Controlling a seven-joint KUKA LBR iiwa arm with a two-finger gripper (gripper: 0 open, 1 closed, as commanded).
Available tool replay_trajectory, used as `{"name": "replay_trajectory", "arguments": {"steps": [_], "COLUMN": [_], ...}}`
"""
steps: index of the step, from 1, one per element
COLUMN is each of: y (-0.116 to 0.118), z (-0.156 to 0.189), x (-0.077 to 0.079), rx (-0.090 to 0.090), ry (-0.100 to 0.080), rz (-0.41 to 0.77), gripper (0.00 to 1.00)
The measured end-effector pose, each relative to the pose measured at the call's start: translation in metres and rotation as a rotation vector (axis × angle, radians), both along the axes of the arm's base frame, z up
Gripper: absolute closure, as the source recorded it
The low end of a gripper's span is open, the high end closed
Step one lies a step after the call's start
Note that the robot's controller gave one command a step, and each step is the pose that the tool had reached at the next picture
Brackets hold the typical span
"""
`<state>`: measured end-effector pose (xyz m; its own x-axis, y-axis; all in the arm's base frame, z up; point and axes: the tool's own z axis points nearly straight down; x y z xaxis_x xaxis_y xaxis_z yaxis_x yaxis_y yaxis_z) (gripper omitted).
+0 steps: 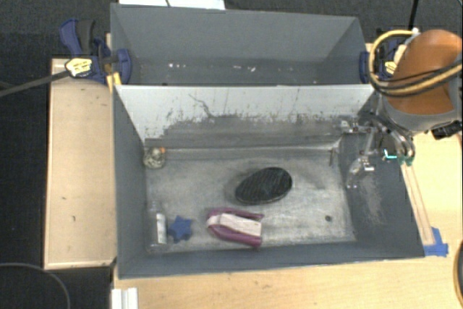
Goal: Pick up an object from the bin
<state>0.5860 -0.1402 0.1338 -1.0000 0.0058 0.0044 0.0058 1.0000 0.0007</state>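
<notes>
My gripper (348, 168) hangs at the bin's right side, just above the floor beside the right wall, open with nothing between its fingers. The nearest thing is a black oval brush-like object (263, 185) lying flat mid-floor, well to the gripper's left. A purple and white packet (235, 226) lies in front of the black oval, near the front wall.
A small blue star-shaped piece (179, 229) and a clear little tube (160, 225) lie in the front left corner. A small round metal thing (153, 156) sits at the back left. The arm with its orange cover and cables reaches over the right rim.
</notes>
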Motion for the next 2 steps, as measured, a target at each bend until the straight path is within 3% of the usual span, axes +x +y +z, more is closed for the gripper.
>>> {"name": "replay_trajectory", "arguments": {"steps": [1,2], "y": [0.062,0.133], "z": [-0.065,-0.053], "x": [-0.003,-0.019], "rx": [0.003,0.003], "ry": [-0.003,-0.005], "rz": [-0.045,0.024], "gripper": [0.0,0.0]}}
